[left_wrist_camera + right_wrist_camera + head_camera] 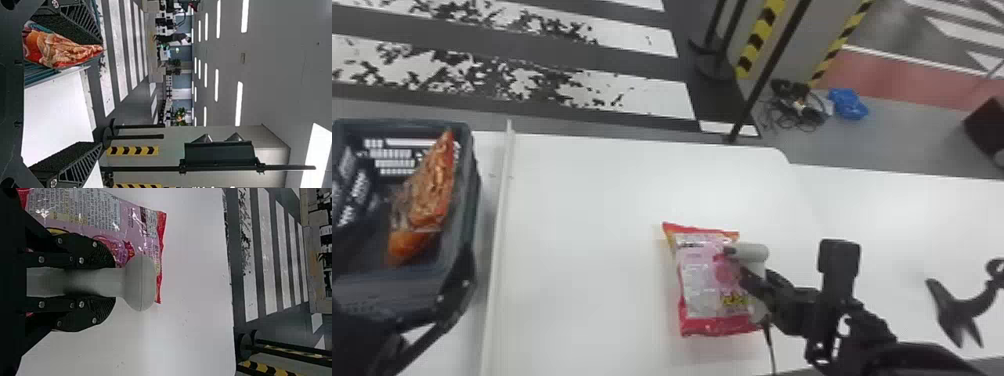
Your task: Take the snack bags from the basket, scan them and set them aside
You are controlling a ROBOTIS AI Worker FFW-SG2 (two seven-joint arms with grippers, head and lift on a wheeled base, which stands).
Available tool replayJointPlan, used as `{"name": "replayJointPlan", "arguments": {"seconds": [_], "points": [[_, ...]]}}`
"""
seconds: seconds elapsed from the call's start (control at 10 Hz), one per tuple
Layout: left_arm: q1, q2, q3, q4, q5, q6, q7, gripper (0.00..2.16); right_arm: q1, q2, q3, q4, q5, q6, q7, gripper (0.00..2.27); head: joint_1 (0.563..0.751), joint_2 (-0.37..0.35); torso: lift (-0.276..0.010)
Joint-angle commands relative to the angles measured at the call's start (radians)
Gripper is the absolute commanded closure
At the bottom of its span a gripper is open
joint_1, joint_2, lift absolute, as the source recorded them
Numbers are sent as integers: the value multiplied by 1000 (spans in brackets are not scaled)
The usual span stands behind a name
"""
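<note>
Snack bags lie in two places in the head view. A pink and red bag rests flat on the white bench at about 5 o'clock from the middle, and an orange-red bag leans inside the dark basket at 9 o'clock. Between basket and pink bag, a pale raised strip crosses the bench. The right gripper, at about half past 4, has its jaws clamped on a light grey scanner, whose head overlaps the pink bag toward its 2 o'clock corner. The left gripper hangs over the basket, between 8 and 9 o'clock. Out at 2 o'clock, black cables and a blue bundle lie on the floor.

In the left wrist view, that arm's jaws stand wide apart with nothing between them that they grip; the orange-red bag is in the basket beside one of them.

In the right wrist view, the jaws close from both sides on the scanner's handle. Its rounded head reaches past their tips, and the pink bag lies just beside and partly behind it, a printed panel facing up.
</note>
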Motion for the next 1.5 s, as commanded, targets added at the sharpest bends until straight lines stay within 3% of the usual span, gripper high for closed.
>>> {"name": "replayJointPlan", "arguments": {"seconds": [0.0,0.2,0.5,0.8,1.0,1.4], "points": [[4,0,0,-1,-1,-6,0,80,3,0,-41,-4,-36,-13,-9,2246,695,-303,-75],[8,2,0,-2,-1,-16,0,80,-18,-11,-150,44,-91,-22,-7,2246,695,-328,-75],[10,0,0,-5,-1,-19,0,80,-49,-80,-250,211,-128,-105,-1,2246,695,-350,-75],[15,-2,-2,-2,-3,-19,1,80,-64,-146,-245,374,-97,-234,47,2246,695,-350,-75],[19,-5,-3,-1,-9,-19,1,80,-79,-153,-215,429,-74,-277,125,2246,695,-350,-75],[36,-8,-8,10,-10,-74,5,80,-125,-164,-130,532,-5,-335,140,2246,695,-350,-75]]}}
